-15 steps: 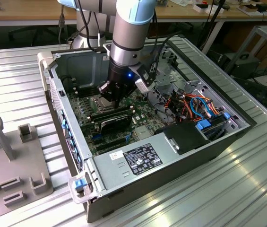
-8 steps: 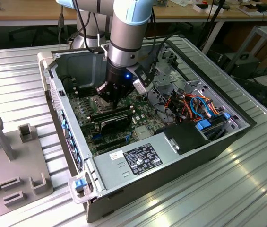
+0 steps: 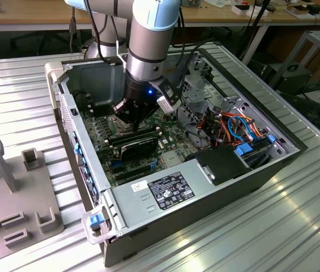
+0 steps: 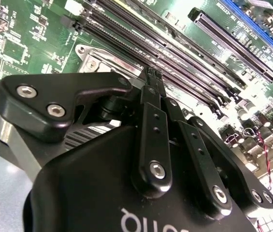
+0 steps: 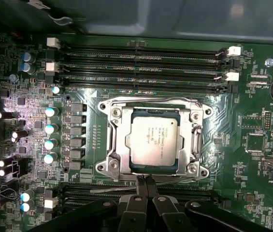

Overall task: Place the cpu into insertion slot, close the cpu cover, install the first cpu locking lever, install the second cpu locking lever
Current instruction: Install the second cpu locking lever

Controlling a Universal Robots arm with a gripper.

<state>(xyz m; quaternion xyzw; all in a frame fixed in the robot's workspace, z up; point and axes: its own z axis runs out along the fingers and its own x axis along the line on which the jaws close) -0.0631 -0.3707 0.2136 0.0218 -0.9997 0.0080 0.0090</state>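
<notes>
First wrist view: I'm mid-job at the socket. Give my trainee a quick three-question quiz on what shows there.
1. True or false: the gripper holds the cpu.
2. The cpu cover is: A) standing upright; B) lying flat around the cpu; C) off the board.
3. Fill in: the gripper's fingertips are ___ (open/shut).
Key: 1 false; 2 B; 3 shut.

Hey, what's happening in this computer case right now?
A robot arm reaches into an open computer case. The cpu already sits in the insertion slot, with the cpu cover lying flat around it. The gripper, jaws together, is at the socket's edge next to the memory slots.
</notes>
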